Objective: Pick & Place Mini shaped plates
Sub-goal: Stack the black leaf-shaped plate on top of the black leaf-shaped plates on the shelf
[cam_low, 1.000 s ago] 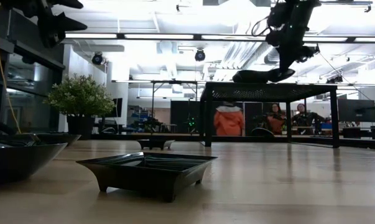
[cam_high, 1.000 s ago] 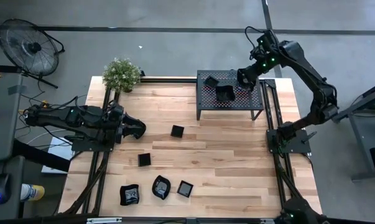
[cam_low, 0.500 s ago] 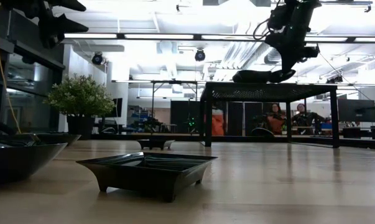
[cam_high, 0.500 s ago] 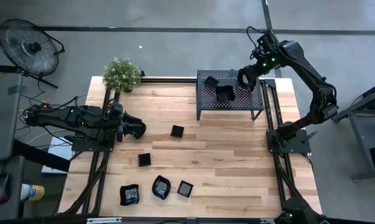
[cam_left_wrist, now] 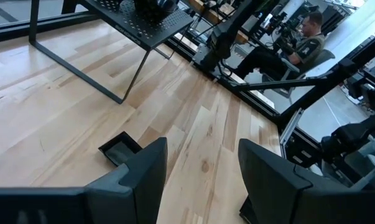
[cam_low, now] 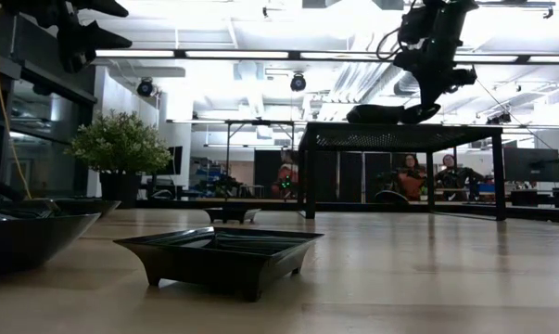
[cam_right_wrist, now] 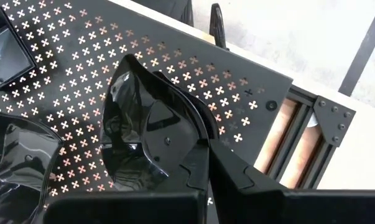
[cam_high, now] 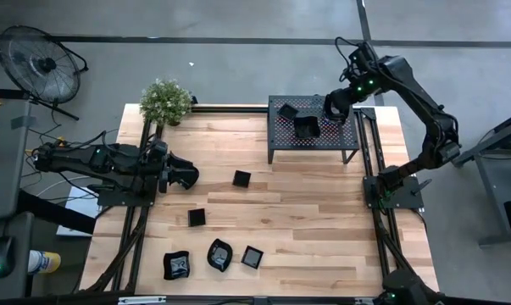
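Observation:
Several small glossy black plates lie flat on the wooden table: square ones (cam_high: 241, 179) (cam_high: 197, 217) (cam_high: 252, 257) and wavy-rimmed ones (cam_high: 177, 265) (cam_high: 219, 255). Two more plates (cam_high: 286, 111) (cam_high: 306, 127) sit on the black perforated rack (cam_high: 280, 140) at the table's far side. My right gripper (cam_high: 335, 105) is over the rack's right part, shut on a wavy plate (cam_right_wrist: 137, 124). My left gripper (cam_high: 190, 176) hovers open above the table's left side, touching nothing; a square plate (cam_left_wrist: 119, 149) lies ahead of it. My right gripper holds the wavy plate by its rim (cam_right_wrist: 198, 134), on the side toward the rack's right end. The rim is pinched with one finger (cam_right_wrist: 186, 163) inside the dish and the other (cam_right_wrist: 243, 177) outside. The fingers come from above, slanting down. The plate's underside (cam_low: 381, 115) lies on the rack top.
A potted plant (cam_high: 165, 100) stands at the table's far left corner. Black frame rails (cam_high: 136, 229) (cam_high: 375, 212) run along both table sides. The rack stands on thin legs (cam_low: 308, 176) with room beneath. Bare wood lies across the table's middle and right (cam_high: 314, 229). People sit beyond the table (cam_low: 411, 169).
Both arms have kept almost still, and the right gripper stays shut on the plate on the rack. In the room behind the table, a person in orange has walked left behind the rack's leg.

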